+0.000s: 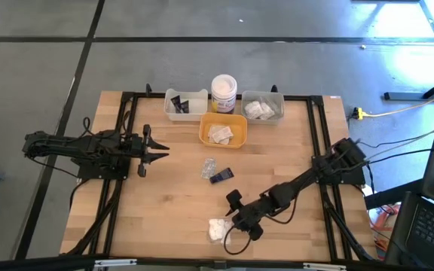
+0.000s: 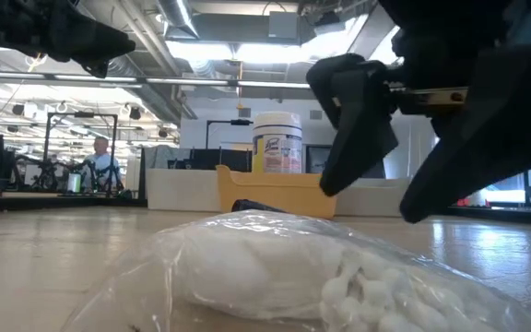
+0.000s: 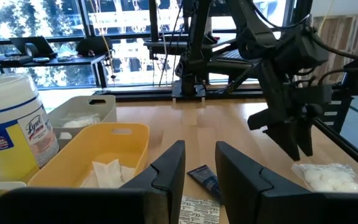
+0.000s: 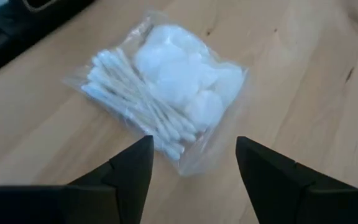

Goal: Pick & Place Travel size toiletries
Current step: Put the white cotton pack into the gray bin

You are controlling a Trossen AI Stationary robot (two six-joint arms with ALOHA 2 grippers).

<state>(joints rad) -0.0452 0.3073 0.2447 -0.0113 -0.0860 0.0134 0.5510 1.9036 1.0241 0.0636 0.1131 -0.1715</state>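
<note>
Nearest, at the front edge of the pale wooden desk [image 1: 164,218], a clear-wrapped packet of cotton swabs and white fluffy pads [image 1: 218,229] lies flat on the boards, and the right end effector [image 4: 191,163] hangs just over it with its fingers spread, touching nothing as far as the wrist view shows. Farther in, around the middle of the desk, a small black tube [image 1: 221,176] and a flat printed sachet [image 1: 208,167] lie side by side. The left end effector [image 1: 159,153] waits at the left side, pointing toward the middle, its fingers [image 3: 166,171] a little apart and empty. Beyond these, a yellow tray [image 1: 223,129] holds a white sachet; behind it along the far edge stand a white tray [image 1: 186,104] with a dark tube, a white jar with a yellow label [image 1: 224,93], and a grey tray [image 1: 263,107] with pale packets. A black frame runs along the edges of the desk, and grey floor lies around it with a yellow cable on the right. Past the far edge, the low view shows a bright workshop with ceiling lights and a person [image 2: 101,159] seated at distant benches.
</note>
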